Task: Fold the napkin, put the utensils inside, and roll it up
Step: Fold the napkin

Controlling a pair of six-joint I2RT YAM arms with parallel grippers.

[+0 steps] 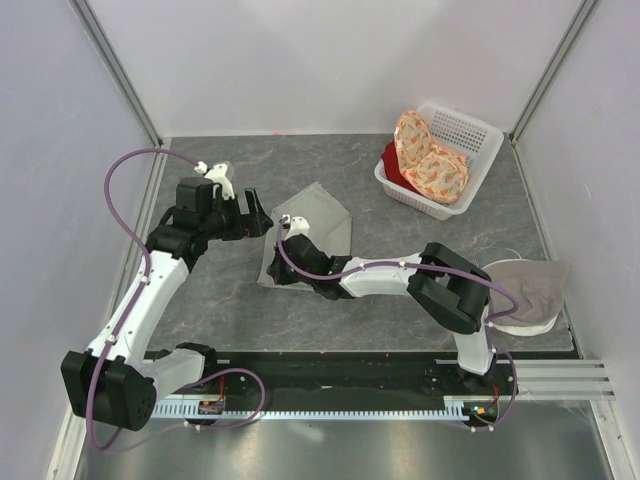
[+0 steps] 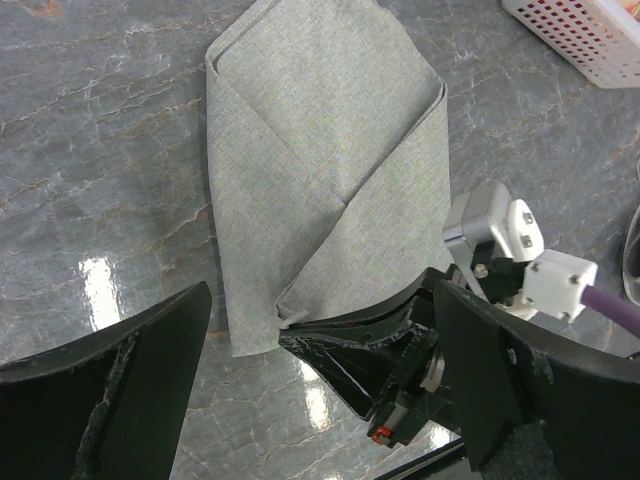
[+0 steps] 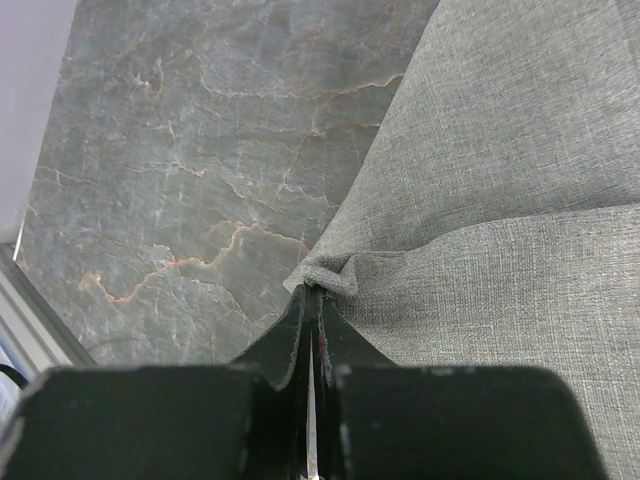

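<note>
Napkin [image 1: 318, 222] is lying partly folded on the table [image 1: 220, 295], and the right hand [image 3: 312, 298] is pinching one bunched corner, fingers fully closed (cloth puckering at the tips). Left hand [image 1: 257, 213] is hovering just beside it, gaping wide, holding nothing.

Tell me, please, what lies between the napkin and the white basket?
Nothing: in the top view, only bare grey tabletop separates the napkin from the basket.
</note>
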